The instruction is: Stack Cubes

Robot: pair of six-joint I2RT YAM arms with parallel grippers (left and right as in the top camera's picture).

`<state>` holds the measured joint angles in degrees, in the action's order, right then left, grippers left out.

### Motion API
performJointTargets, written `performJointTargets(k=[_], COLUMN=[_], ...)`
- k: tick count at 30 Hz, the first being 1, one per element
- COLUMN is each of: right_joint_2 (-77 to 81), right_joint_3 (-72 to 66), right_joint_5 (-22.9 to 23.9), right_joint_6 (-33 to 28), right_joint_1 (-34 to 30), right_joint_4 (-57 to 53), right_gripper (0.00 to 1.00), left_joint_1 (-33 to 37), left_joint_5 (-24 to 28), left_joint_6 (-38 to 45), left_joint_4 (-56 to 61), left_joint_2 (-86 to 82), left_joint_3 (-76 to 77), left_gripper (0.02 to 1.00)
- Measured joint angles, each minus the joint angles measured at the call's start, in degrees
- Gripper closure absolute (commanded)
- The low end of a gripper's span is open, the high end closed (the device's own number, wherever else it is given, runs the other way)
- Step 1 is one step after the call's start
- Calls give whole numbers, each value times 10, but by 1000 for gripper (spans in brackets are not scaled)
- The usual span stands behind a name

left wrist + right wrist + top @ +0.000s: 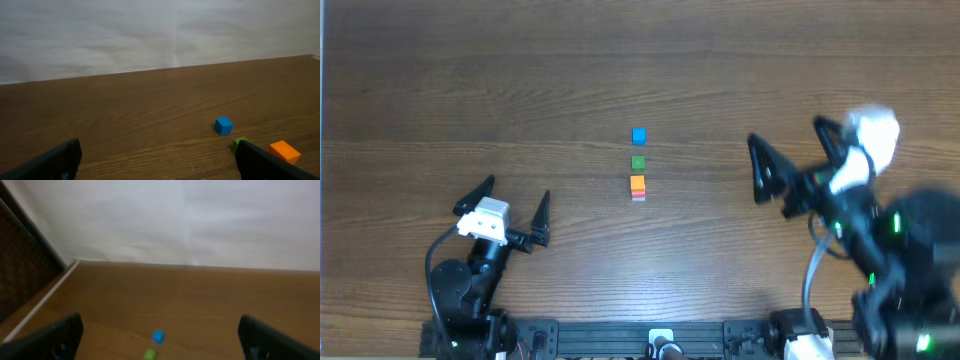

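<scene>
Sitting in a row on the counter (pixel 440 80): blue cube (pixel 639 136) just beyond green cube (pixel 639 162), orange cube (pixel 638 183) just before it. Left gripper (pixel 516 190) and right gripper (pixel 756 168) flank the green cube, well apart, both spread, empty. Cubes probably light, rigid, slick; pinch opposite flat faces.

Brown wood-grain table (pixel 470 80), plain white wall (pixel 150 35) along its far edge.

Left gripper (pixel 516 190), right gripper (pixel 766 172) — spread wide
</scene>
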<state>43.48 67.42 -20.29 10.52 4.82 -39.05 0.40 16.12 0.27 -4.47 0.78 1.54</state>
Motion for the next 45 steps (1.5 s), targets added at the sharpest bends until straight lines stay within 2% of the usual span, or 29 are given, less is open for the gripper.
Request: performJointTargets(k=[4,7,13,21,28,39,45], right_joint_2=[168,293,463,606,667,742,786], right_joint_3=[141,226,286,287,287,287,287], right_joint_5=[16,48,84,100,126,173,182], right_joint_6=[0,1,30,85,130,167,176], right_joint_1=[61,122,193,225,260,302,304], right_joint_4=[-106,-162,-199,-207,-193,-188,-176], right_gripper=[7,9,9,9,7,7,7], left_joint_1=[0,0,0,0,0,0,0], left_joint_5=[0,0,0,0,0,0,0], left_joint_6=[0,0,0,0,0,0,0], left_joint_4=[0,0,0,0,0,0,0], left_joint_2=[0,0,0,0,0,0,0], left_joint_3=[0,0,0,0,0,0,0], left_gripper=[20,18,18,18,18,18,18])
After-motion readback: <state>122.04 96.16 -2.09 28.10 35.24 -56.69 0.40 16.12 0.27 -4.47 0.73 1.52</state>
